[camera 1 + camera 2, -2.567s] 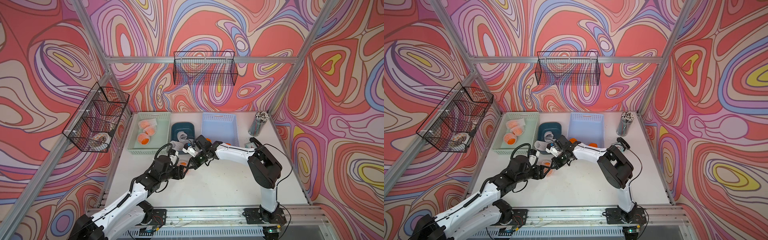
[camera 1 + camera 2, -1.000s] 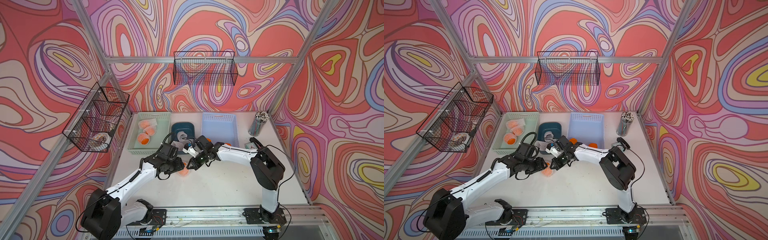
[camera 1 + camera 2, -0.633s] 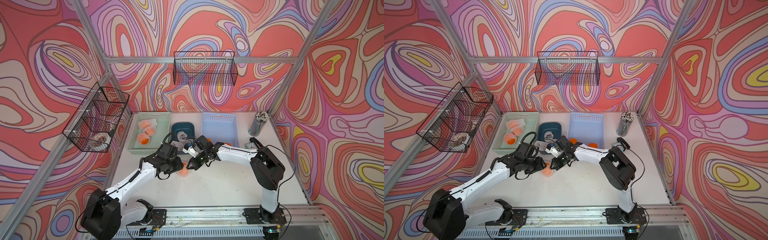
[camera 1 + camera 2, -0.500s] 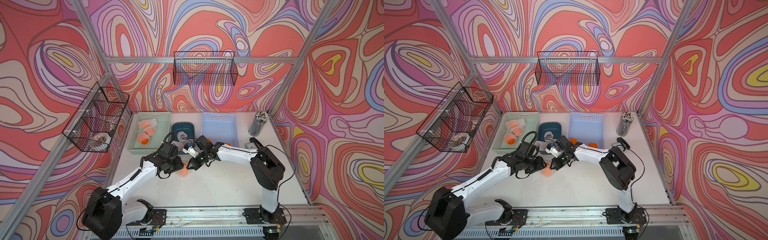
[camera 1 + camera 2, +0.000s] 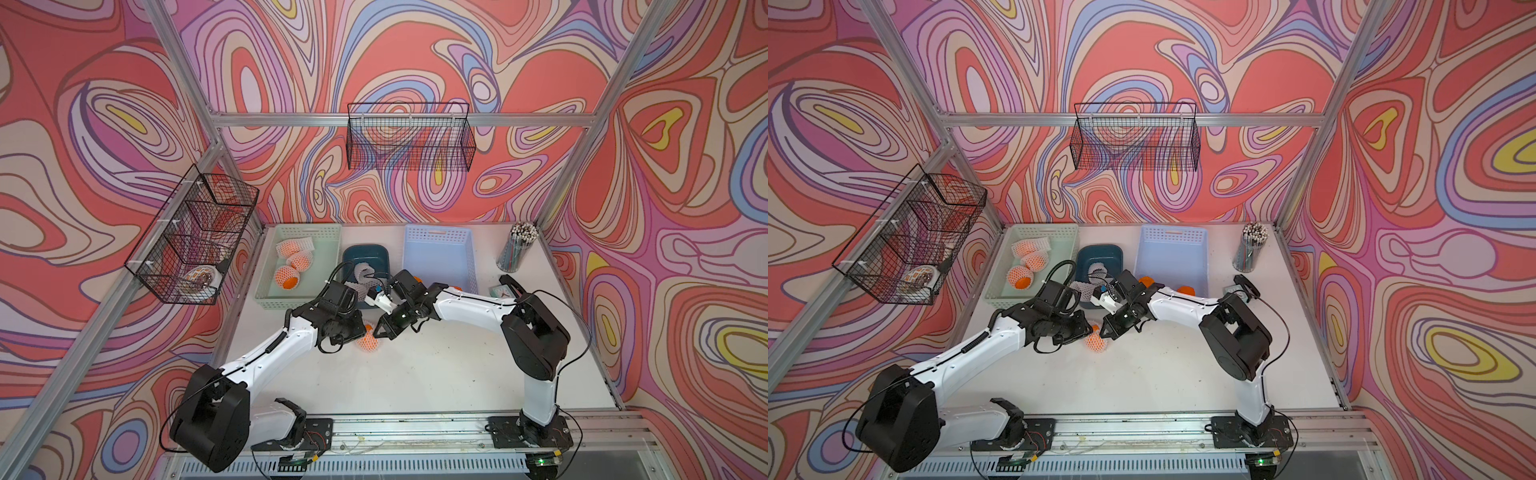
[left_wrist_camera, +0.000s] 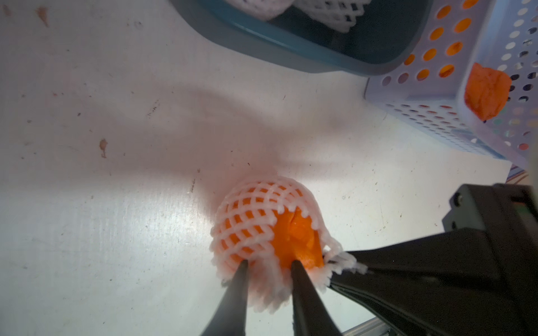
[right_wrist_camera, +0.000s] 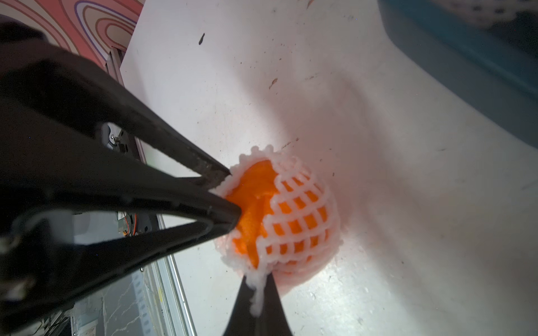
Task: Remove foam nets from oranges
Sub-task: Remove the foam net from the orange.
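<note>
The left gripper is closing on, and the right gripper is pinching, the net rim on an orange sitting mid-tabletop. Emptied nets are lying in the bin, bare oranges in the blue basket; three more are waiting, netted, in the green basket.

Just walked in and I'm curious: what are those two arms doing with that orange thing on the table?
They are working a foam net off an orange on the table. The right gripper is shut on one edge of the net, and the left gripper is closing on another part of the rim, where bare peel shows. Three netted oranges wait in the green basket; empty nets lie in the teal tub.
</note>
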Action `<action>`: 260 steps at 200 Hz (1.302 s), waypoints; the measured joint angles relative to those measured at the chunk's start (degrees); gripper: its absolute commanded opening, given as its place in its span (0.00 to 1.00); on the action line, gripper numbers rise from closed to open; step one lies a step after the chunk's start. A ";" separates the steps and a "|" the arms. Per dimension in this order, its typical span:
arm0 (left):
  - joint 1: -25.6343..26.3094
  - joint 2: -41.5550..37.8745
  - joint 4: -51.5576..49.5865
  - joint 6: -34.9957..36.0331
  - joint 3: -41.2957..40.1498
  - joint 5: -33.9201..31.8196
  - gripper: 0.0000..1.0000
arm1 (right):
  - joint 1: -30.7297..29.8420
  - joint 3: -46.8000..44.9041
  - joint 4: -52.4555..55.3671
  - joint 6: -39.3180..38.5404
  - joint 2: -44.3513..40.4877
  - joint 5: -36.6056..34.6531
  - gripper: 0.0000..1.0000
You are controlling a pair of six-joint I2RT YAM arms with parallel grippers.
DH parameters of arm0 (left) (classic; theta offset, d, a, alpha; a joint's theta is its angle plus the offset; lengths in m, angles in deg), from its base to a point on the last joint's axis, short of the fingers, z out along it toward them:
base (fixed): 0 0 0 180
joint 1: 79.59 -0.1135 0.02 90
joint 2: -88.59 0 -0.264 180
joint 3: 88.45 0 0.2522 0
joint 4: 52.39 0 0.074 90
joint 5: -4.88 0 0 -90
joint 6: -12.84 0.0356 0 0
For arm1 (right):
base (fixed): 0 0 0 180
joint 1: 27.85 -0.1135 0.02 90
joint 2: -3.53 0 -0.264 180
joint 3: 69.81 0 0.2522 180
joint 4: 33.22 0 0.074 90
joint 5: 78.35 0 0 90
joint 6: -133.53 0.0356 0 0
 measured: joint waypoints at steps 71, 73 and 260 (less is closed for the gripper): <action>-0.44 -0.68 1.79 -1.14 -1.16 2.03 0.08 | 0.26 1.88 2.97 0.17 0.83 -0.44 0.04; -0.44 -0.79 1.84 -1.18 -1.20 2.14 0.09 | 0.28 1.88 2.99 0.22 0.83 -0.46 0.04; 0.98 -1.88 4.76 -3.21 -3.58 5.49 0.06 | 0.70 5.40 4.70 2.16 0.85 -1.25 0.14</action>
